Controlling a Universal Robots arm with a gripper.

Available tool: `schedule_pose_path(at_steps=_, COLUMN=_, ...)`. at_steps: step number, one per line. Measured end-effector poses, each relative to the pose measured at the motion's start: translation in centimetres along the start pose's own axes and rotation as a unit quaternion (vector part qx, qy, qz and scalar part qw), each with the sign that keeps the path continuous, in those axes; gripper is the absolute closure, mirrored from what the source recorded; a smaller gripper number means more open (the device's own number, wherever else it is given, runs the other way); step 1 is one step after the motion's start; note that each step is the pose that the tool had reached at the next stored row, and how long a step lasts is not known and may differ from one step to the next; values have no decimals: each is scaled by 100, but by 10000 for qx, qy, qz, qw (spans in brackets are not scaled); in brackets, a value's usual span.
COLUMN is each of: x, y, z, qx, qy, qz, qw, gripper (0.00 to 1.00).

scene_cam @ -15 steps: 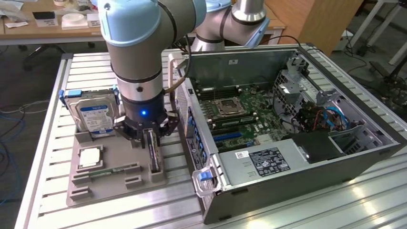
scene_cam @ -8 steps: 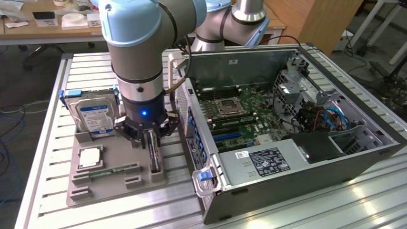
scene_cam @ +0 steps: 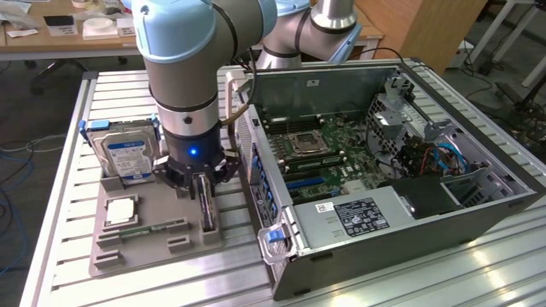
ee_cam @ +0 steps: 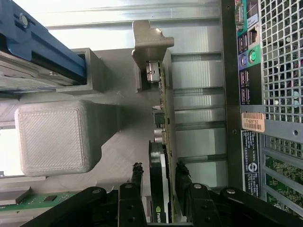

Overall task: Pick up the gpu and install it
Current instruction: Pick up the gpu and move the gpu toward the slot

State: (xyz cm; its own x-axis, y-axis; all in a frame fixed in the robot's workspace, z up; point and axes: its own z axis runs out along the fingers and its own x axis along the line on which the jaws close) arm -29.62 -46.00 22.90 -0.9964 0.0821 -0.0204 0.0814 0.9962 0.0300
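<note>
One robot arm point(scene_cam: 192, 64) comes down from the upper left of the exterior view. Its gripper point(scene_cam: 203, 185) stands over the gray holder tray point(scene_cam: 128, 249), which lies on the slatted metal table point(scene_cam: 171, 284) in the lower left of the frame.

The gpu point(scene_cam: 206, 208) stands on its long edge in a slot at the right side of this tray, just beside the open computer case point(scene_cam: 477, 214). It is not yet installed in the case.

In the wrist view the gripper point(ee_cam: 160, 176) is placed across the gpu point(ee_cam: 159, 194). One of the black fingers point(ee_cam: 137, 172) is at the side of the card's black face and the other is at the side of the green board. The jaws stand wide, with a thin gap on both sides, so the card is between them but not clamped. The silver end bracket of the card is at the end far from the gripper.

On the same tray, a hard drive point(scene_cam: 128, 157) with a blue and white label stands upright at the left of the gripper. A processor chip point(scene_cam: 122, 211) and a narrow green memory stick point(scene_cam: 149, 228) lie lower on the tray.

Inside the case, the green motherboard point(scene_cam: 324, 153) is seen near the centre of the frame. A power supply point(scene_cam: 358, 214) with a label lies below it.
</note>
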Motion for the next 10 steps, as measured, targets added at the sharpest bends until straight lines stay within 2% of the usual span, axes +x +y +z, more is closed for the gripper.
schedule_pose_path(at_steps=5, x=0, y=0, z=0, qx=0, qy=0, qz=0, qw=10000, gripper=60)
schedule_pose_path(at_steps=7, x=0, y=0, z=0, qx=0, qy=0, qz=0, qw=10000, gripper=72)
schedule_pose_path(at_steps=10, x=0, y=0, z=0, qx=0, qy=0, qz=0, qw=10000, gripper=73)
